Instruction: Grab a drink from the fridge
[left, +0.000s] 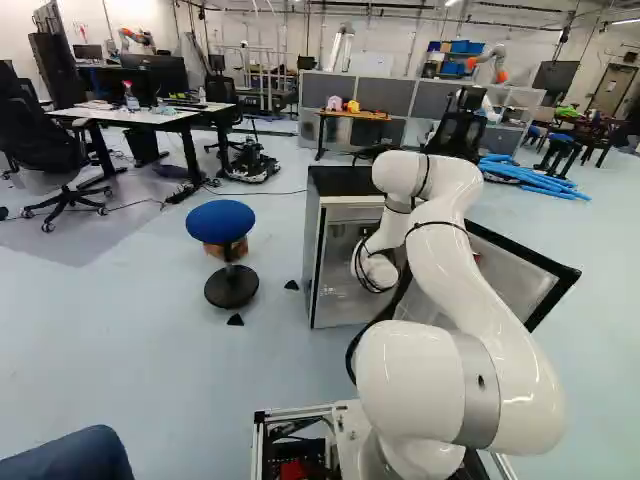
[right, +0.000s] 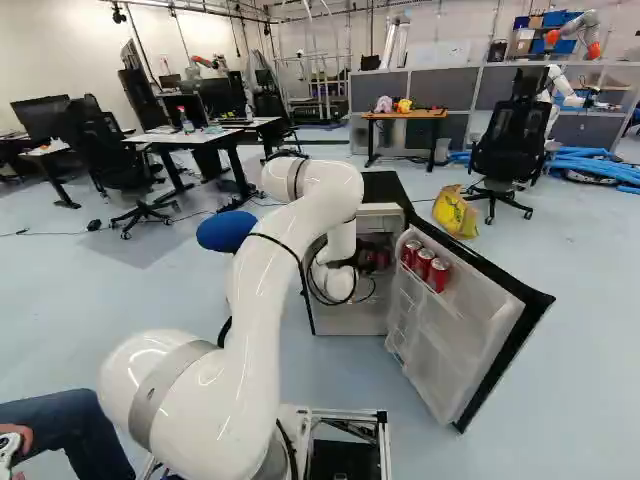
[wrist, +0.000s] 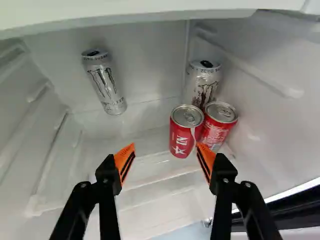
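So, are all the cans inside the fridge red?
No, two silver cans stand inside the fridge as well as two red cans.

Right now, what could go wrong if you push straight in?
One of the open fingers lines up with the two red cans, so it could shove or tip one. Those cans crowd together with a silver can close behind; gripping one may disturb the others. The arm works beside the open door, so a sideways swing might hit it.
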